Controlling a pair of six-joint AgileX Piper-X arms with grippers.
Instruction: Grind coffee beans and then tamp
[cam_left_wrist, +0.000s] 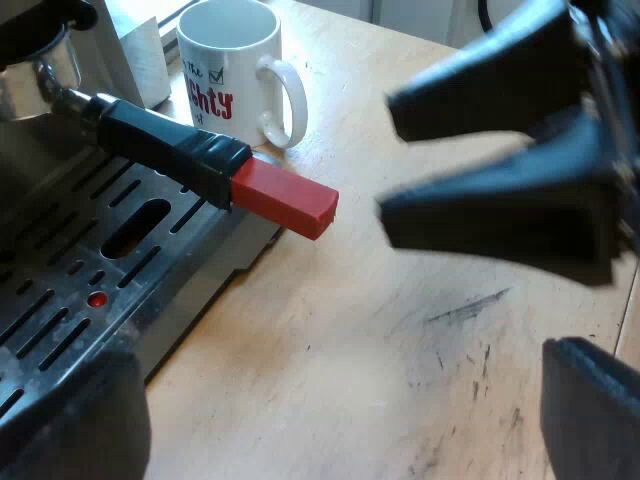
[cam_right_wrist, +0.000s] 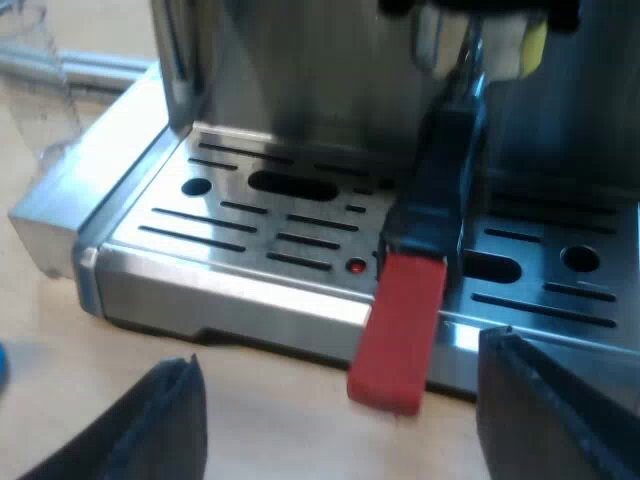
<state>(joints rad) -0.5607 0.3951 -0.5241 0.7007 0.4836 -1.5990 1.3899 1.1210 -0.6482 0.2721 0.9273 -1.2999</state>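
Note:
The metal holder (cam_right_wrist: 470, 60) is locked into the espresso machine's front (cam_right_wrist: 300, 80). Its dark handle (cam_right_wrist: 435, 190) slopes out over the drip tray (cam_right_wrist: 230, 235) and ends in a red tip (cam_right_wrist: 400, 330). My right gripper (cam_right_wrist: 340, 350) is open, one finger on each side of the red tip, a little short of it and not touching. From the left wrist view, the right gripper (cam_left_wrist: 385, 155) points at the red tip (cam_left_wrist: 285, 198) over the wooden table. My left gripper (cam_left_wrist: 330, 360) is open low over the table near the tray's edge, holding nothing.
A white mug (cam_left_wrist: 235, 65) with red lettering stands on the table (cam_left_wrist: 400, 380) just beyond the handle. A clear measuring glass (cam_right_wrist: 35, 80) stands beside the machine's base. A small blue thing (cam_right_wrist: 3, 365) lies on the table near my right gripper's left finger.

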